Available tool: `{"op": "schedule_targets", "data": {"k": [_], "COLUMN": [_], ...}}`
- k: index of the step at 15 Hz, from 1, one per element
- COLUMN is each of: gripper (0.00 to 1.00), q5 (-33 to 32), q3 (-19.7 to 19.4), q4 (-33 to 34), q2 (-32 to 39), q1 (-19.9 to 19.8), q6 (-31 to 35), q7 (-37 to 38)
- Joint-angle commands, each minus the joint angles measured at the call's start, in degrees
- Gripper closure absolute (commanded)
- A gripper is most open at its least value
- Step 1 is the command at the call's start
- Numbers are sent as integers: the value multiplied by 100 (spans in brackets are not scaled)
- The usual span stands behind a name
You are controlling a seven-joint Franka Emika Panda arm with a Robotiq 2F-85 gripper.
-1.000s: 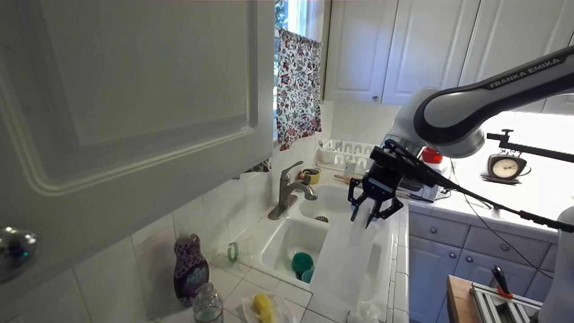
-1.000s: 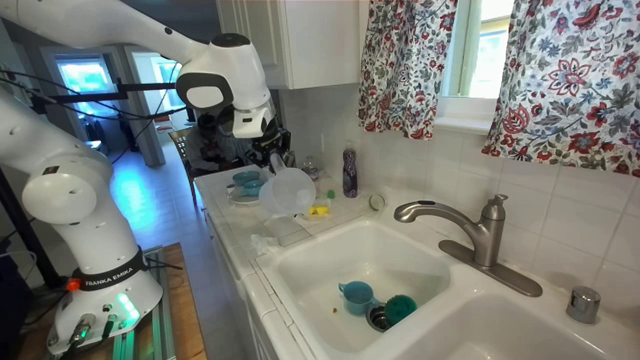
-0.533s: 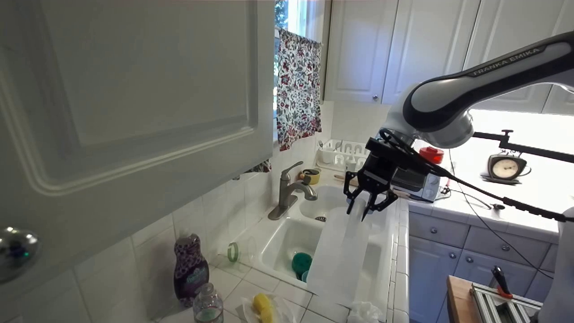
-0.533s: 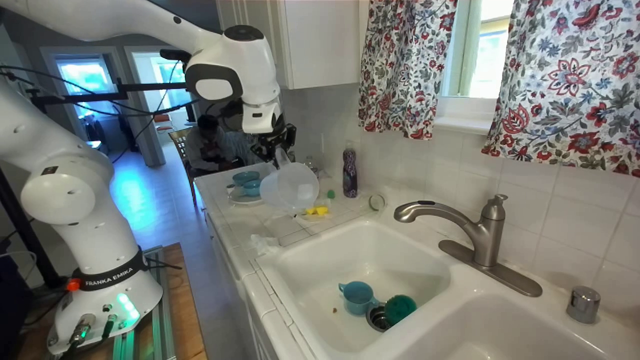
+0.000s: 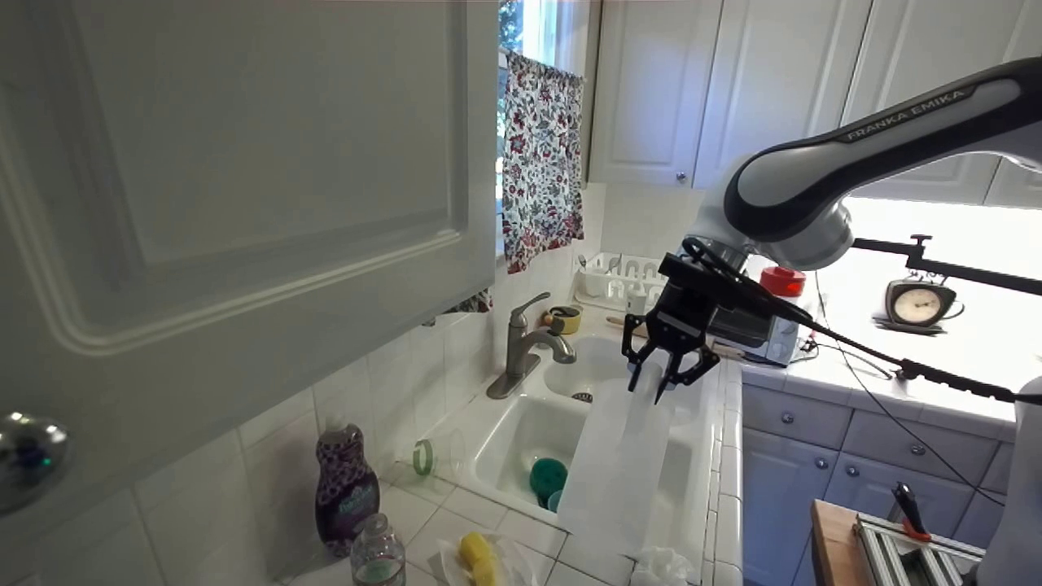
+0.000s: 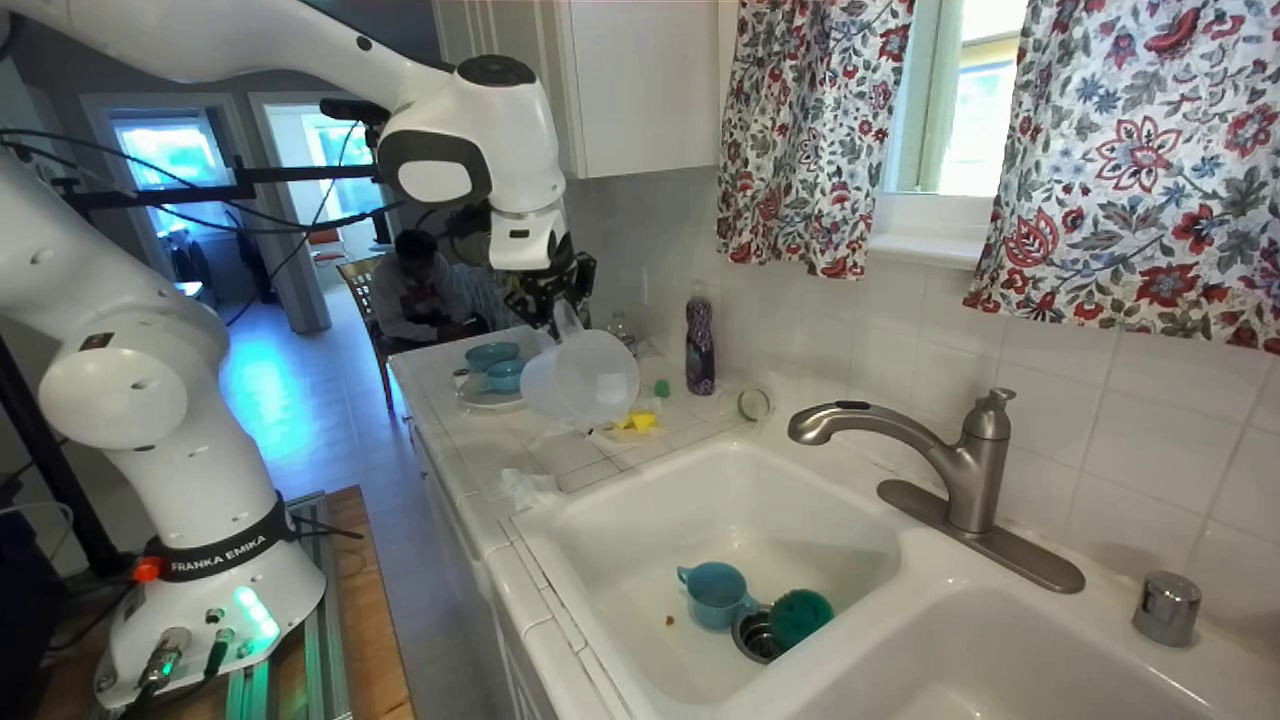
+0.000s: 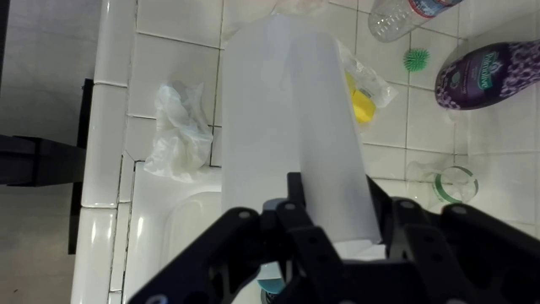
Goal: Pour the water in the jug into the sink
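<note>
The gripper grasps the translucent jug; in the wrist view we find its fingers on either side of the narrow handle. We see the jug held tilted where the white sink meets the tiled counter; whether its lower end clears the tiles, we cannot tell. Of the two compartments, the one nearer the jug contains a blue cup and a round dark green object, both beside the drain. The metal faucet rises from the wall-side rim. On the counter we note a purple bottle, upright near the wall, a clear tumbler on its side, and crumpled white film at the sink's edge.
</note>
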Motion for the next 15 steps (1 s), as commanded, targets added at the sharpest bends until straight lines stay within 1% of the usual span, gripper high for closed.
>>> {"op": "schedule_targets", "data": {"k": [1, 3, 5, 8, 9, 11, 15], "gripper": [91, 91, 91, 91, 91, 91, 91], "q5": [78, 76, 77, 33, 61, 140, 242], "q3": [242, 290, 242, 77, 13, -78, -226], "q4": [209, 311, 502, 1010, 1192, 1516, 2031], "q2": [124, 215, 321, 613, 720, 923, 1347], "q1": [-194, -248, -285, -398, -429, -501, -626], "q6": [-87, -128, -384, -1182, -1517, -1980, -2359], "q7": [156, 289, 388, 482, 467, 446, 375]}}
